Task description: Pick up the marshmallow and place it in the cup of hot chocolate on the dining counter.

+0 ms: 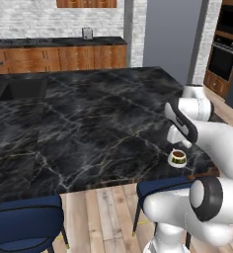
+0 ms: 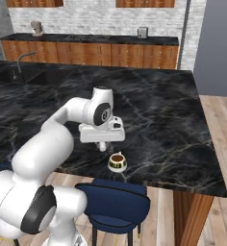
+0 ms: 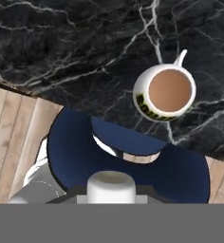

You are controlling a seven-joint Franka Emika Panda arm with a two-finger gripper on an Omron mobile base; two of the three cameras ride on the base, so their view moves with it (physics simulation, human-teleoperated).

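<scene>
The cup of hot chocolate (image 3: 165, 92) is a white cup of brown liquid. It stands near the front edge of the black marble dining counter (image 3: 61, 42), also seen as the cup (image 2: 117, 162) (image 1: 177, 157). My gripper (image 2: 103, 145) hangs well above the counter's front edge, a little in front and to the left of the cup. It is shut on the marshmallow (image 3: 110, 186), a small white lump that shows at the bottom of the hand view, offset from the cup's mouth.
A blue chair (image 2: 115, 202) stands under the counter edge right below the cup, also seen as the chair (image 3: 85, 147). A second blue chair (image 1: 24, 222) is further left. A sink (image 2: 19, 72) lies at the far left, and wooden cabinets (image 1: 59, 57) line the back wall.
</scene>
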